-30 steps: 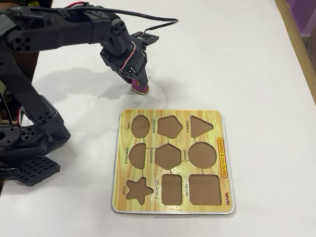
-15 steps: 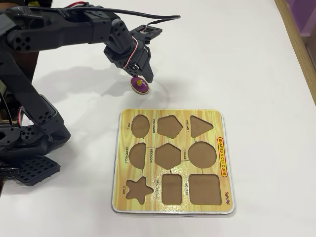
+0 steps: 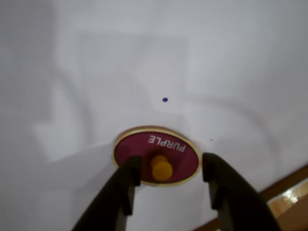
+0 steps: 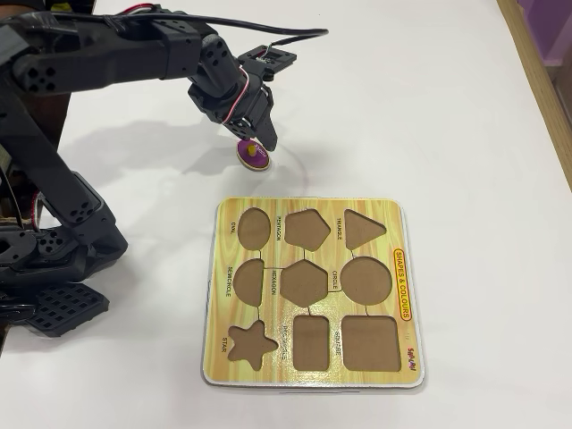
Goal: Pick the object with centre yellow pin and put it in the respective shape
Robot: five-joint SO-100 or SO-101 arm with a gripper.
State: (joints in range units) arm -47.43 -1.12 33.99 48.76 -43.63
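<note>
One purple oval piece (image 3: 156, 155) lies on the white bench (image 4: 429, 107), its yellow knob (image 3: 162, 168) at the middle and the word PURPLE printed in white on its face, upside down in the wrist view. A pale rim runs round its edge. The hand (image 3: 171, 179) stands over it with a black finger (image 3: 126, 185) on either side of the knob; the fingers are spread fairly wide and neither one touches the knob, so the piece is not gripped. In the overhead view the piece (image 4: 253, 156) sits just under the fingertips of the hand (image 4: 253, 143), above the top edge of the board and apart from it.

A small dark dot (image 3: 165, 100) marks the bench just beyond the piece in the wrist view.

Below lies the yellow wood-grain board (image 4: 312, 291), with brown cutouts all empty. Its oval cutout (image 4: 254, 228) is at the top left corner, labelled OVAL. Other labels read PENTAGON, TRIANGLE, SEMICIRCLE, HEXAGON, CIRCLE and STAR; the two beside the lowest cutouts are too blurred to read. An orange tag along the right edge says SHAPES & COLOURS (image 4: 401, 284). The arm's black base (image 4: 49, 259) stands at the left of the bench.
</note>
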